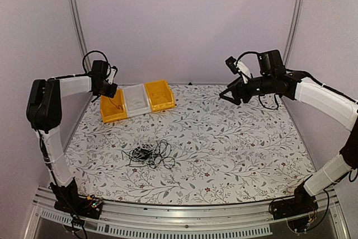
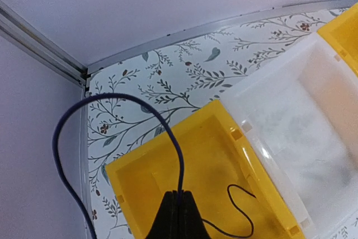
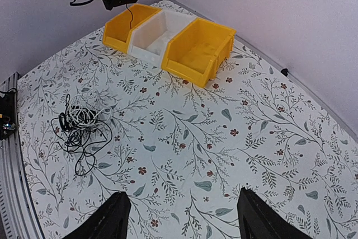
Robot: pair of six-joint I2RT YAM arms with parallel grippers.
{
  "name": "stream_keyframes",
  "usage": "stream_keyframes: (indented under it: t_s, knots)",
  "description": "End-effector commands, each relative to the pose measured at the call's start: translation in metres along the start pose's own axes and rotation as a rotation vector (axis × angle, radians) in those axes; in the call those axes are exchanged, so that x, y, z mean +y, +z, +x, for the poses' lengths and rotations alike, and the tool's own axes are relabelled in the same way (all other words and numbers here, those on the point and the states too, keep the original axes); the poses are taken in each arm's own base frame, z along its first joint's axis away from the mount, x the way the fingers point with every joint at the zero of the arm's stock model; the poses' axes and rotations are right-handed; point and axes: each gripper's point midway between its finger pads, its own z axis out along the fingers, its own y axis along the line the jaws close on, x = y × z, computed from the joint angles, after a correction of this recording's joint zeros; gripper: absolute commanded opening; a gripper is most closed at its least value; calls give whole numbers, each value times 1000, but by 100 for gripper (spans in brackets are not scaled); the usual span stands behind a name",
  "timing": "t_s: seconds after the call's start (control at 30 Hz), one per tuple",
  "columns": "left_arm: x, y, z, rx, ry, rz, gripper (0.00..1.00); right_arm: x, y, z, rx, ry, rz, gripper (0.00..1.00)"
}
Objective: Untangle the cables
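A tangle of thin cables (image 1: 148, 154), mostly black with one white, lies on the floral table, left of centre; the right wrist view shows the tangle (image 3: 78, 127) too. My left gripper (image 2: 179, 195) is shut on one dark cable (image 2: 112, 97), held above the left yellow bin (image 2: 212, 155). That cable arches up and left from the fingertips, and its thin end (image 2: 246, 205) curls inside the bin. From above, my left gripper (image 1: 109, 89) hangs over that bin (image 1: 113, 110). My right gripper (image 3: 183, 197) is open and holds nothing, high over the table at the far right (image 1: 226, 96).
A white bin (image 1: 136, 100) and a second yellow bin (image 1: 159, 94) stand in a row with the first at the back left. Purple walls with metal rails close off the back and sides. The table's near edge carries a metal rail (image 1: 184, 214).
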Motion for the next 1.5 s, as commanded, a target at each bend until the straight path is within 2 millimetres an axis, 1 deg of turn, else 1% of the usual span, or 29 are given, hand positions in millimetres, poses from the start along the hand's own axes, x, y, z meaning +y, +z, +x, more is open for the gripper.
stream_keyframes:
  t_s: [0.0,0.17,0.37,0.43,0.53,0.6,0.7,0.8,0.93,1.0,1.17,1.27,1.33,1.4,1.43,1.47]
  knots:
    - [-22,21,23,40,-63,75,0,0,-7,5,7,-3,9,70]
    - [-46,22,33,60,-111,198,0,1,-9,11,15,-8,12,70]
    - [-67,20,40,100,-195,306,1,2,-7,13,13,-7,7,70]
    - [-71,22,46,132,-223,324,2,2,-6,12,10,-9,5,70]
    - [-71,23,50,167,-253,318,6,1,-4,12,11,-7,4,70]
    - [-68,19,47,169,-263,305,11,1,-3,13,12,-8,3,70]
    - [-57,7,36,166,-267,276,24,1,-2,13,12,-6,-2,70]
    - [-45,-12,21,177,-253,253,37,2,-2,12,10,-6,-5,70]
    - [-31,-41,1,144,-252,245,51,3,-2,14,14,-8,-8,70]
    - [-26,-54,-3,125,-268,241,54,3,-1,15,14,-6,-11,70]
    - [-20,-76,-7,99,-314,239,54,3,2,15,15,-3,-23,70]
    - [-18,-84,-8,86,-321,236,53,3,4,14,14,-2,-29,70]
    - [-13,-83,-2,99,-334,199,53,4,6,15,15,0,-38,70]
    - [3,-77,15,143,-378,101,55,4,7,14,11,5,-43,70]
    - [13,-72,27,173,-410,47,55,4,8,14,12,7,-47,70]
    - [18,-67,38,204,-447,32,55,5,8,14,12,9,-49,70]
